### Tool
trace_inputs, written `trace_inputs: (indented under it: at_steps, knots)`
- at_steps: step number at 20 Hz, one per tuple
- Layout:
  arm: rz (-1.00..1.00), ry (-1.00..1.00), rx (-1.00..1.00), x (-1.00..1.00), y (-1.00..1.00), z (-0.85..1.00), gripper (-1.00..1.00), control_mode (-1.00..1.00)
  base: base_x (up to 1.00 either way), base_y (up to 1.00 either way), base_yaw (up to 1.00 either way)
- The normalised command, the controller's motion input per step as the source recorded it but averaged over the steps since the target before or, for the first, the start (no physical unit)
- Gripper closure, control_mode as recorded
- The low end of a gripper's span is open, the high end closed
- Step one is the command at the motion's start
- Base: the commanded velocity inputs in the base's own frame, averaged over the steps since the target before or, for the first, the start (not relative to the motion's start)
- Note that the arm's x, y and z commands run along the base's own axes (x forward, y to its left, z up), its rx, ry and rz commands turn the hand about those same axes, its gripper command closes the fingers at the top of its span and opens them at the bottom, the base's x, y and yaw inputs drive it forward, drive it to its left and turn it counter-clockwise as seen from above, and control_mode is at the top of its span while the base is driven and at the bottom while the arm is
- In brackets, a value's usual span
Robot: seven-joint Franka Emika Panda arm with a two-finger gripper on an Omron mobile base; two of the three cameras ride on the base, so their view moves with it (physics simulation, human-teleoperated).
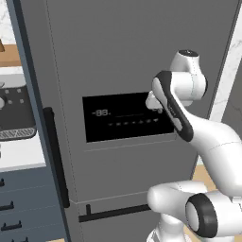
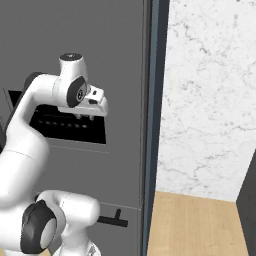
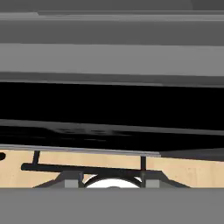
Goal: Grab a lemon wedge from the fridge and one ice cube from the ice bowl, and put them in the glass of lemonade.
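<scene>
Simulated kitchen, left to right: blue-grey drawers (image 1: 12, 208) and dark grey coffee machine (image 1: 16, 113) on pale counter at far left, then fridge (image 1: 127, 52) filling the middle, door shut, white marble wall (image 2: 210, 100) and wood floor (image 2: 195, 225) at right. Black vertical bar handle (image 1: 56, 156) at fridge's left edge, black horizontal handle (image 1: 113, 212) lower down, black display panel (image 1: 123, 118) at mid-height. Gripper (image 2: 90, 114) held up close in front of display panel, nothing between the tips; can't tell how wide. Handling guess: fridge door big, rigid, heavy to swing, probably sealed; smooth face gives no purchase, so best taken at the vertical bar handle, stiff and thin enough to close around. Lemon wedge presumably inside behind shut door. Writing: faint pale digits on panel, roughly "88", plus row of tiny icons, unreadable. No brand seen.
</scene>
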Motion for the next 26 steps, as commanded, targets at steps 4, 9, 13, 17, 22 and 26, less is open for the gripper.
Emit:
trace_inputs:
  at_steps: [4,9,13,17,22,26]
  knots:
    - [0.01,-0.20,0.00,-0.37,0.19,0.00,-1.00,-1.00,0.00,0.00,0.00]
    - [0.06,-0.42,-0.08,-0.48,0.98,0.07,-1.00,-1.00,0.00,0.00,0.00]
    - [0.00,-0.24,-0.14,-0.35,1.00,0.01,-1.00,-1.00,0.00,0.00,0.00]
    - [0.00,0.01,0.01,-0.52,0.06,-0.03,-1.00,-1.00,0.00,0.00,0.00]
    - [0.00,0.05,0.15,-0.81,-1.00,0.00,-1.00,-1.00,0.00,0.00,0.00]
    - [-0.06,0.04,0.01,-0.34,-0.52,-0.03,-1.00,-1.00,0.00,0.00,0.00]
